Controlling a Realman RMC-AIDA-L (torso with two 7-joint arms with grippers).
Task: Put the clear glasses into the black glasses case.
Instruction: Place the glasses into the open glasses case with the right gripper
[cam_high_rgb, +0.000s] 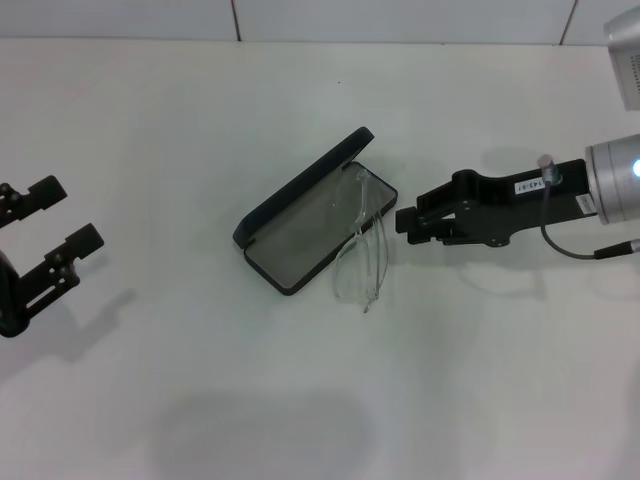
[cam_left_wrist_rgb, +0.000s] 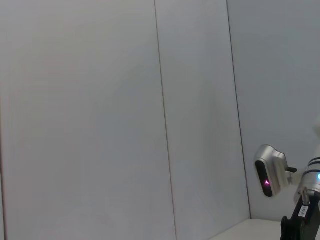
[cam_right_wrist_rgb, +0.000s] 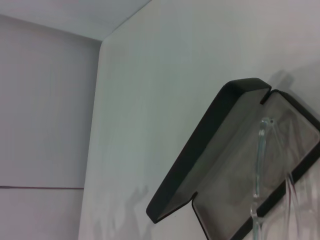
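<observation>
The black glasses case (cam_high_rgb: 298, 190) lies open in the middle of the table, its lid raised on the far-left side and its grey lining showing. The clear glasses (cam_high_rgb: 362, 250) lean across the case's right rim, partly over the tray and partly over the table. My right gripper (cam_high_rgb: 403, 224) sits just right of the glasses, its tip a little right of their middle; whether it grips them I cannot tell. In the right wrist view the case (cam_right_wrist_rgb: 200, 150) and the glasses (cam_right_wrist_rgb: 260, 165) are very close. My left gripper (cam_high_rgb: 72, 213) is parked open at the far left.
A white tabletop (cam_high_rgb: 200, 400) surrounds the case, and a tiled wall (cam_high_rgb: 300, 18) runs along the back. The left wrist view faces wall panels (cam_left_wrist_rgb: 100, 120), with the right arm (cam_left_wrist_rgb: 302, 212) low in its corner.
</observation>
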